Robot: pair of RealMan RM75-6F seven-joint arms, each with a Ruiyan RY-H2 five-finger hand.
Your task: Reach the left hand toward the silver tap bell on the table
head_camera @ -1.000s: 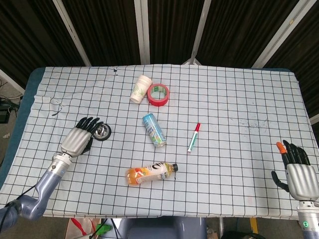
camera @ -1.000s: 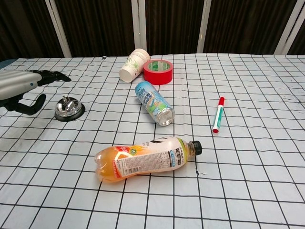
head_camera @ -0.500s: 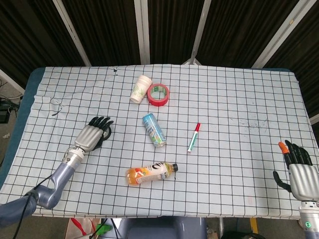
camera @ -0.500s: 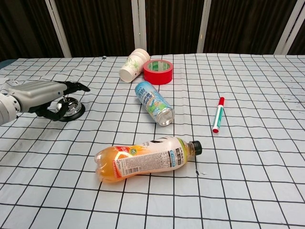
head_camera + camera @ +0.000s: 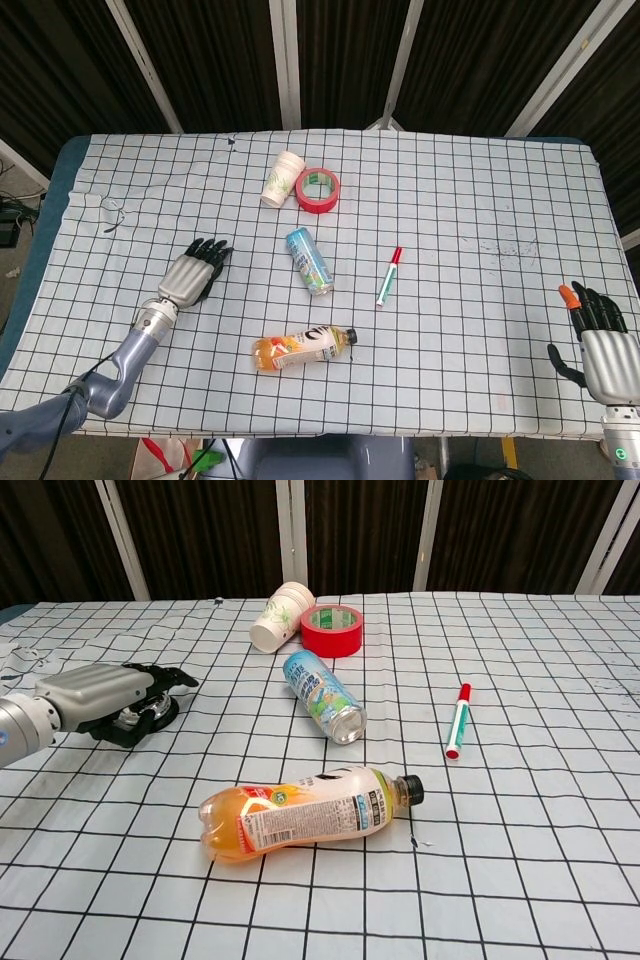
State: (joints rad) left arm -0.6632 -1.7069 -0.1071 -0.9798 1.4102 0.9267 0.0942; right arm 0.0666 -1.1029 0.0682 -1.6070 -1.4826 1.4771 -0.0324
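The silver tap bell (image 5: 157,712) on its black base shows in the chest view at the left of the checked cloth, mostly covered by my left hand (image 5: 108,693). That hand lies flat over the bell with its dark fingers stretched out past the dome, holding nothing. From the head view the left hand (image 5: 196,272) hides the bell completely. My right hand (image 5: 598,341) sits at the table's near right corner, fingers extended and empty.
To the right of the bell lie a blue can (image 5: 309,260) and an orange juice bottle (image 5: 303,348). A paper cup (image 5: 283,178) and red tape roll (image 5: 318,189) sit further back. A red-capped marker (image 5: 389,276) lies at mid-table.
My left hand has moved down and right, from beside the bell to directly over it, covering it. The right hand has barely shifted.
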